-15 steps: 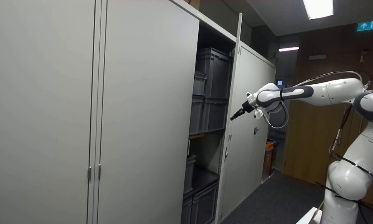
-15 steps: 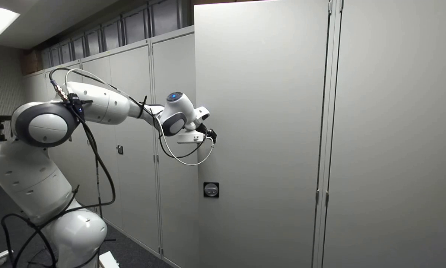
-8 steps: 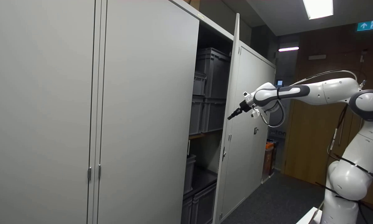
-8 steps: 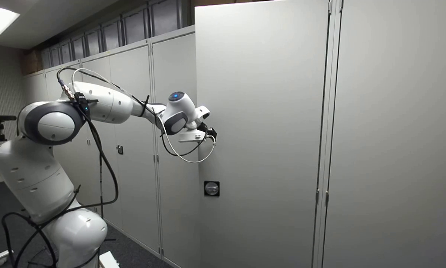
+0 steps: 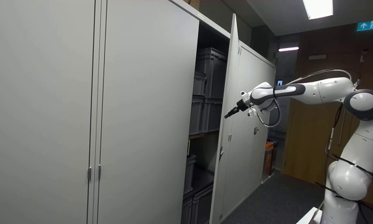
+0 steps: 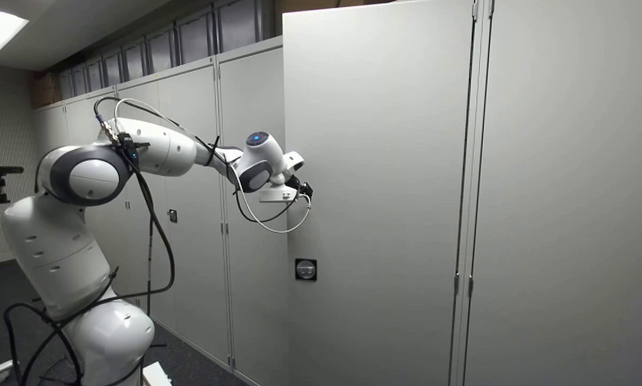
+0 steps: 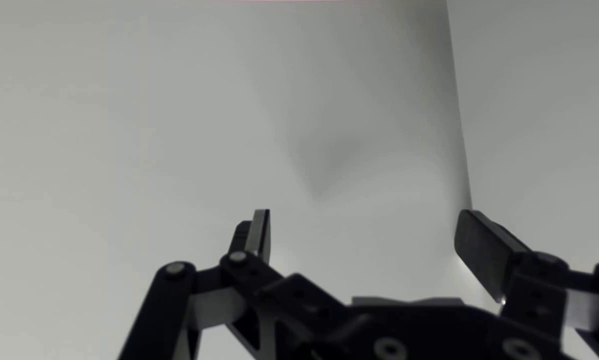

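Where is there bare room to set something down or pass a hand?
Bare: carpet between closed cabinet and robot arm; dark surface showing between lower grey bin and open door. Crowded: the stacked bins above, and between door and open jaws.

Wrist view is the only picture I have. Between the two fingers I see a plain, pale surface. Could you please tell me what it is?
Observer: It is a cabinet door; both exterior views show it standing open.

Operator: Thank you. Does this door have some handle that I do not see?

Observer: Yes, in both exterior views a handle sits on it, lower than the gripper.

Operator: And behind the door, is something stored there?

Observer: In an exterior view, stacked grey bins show through the opening.
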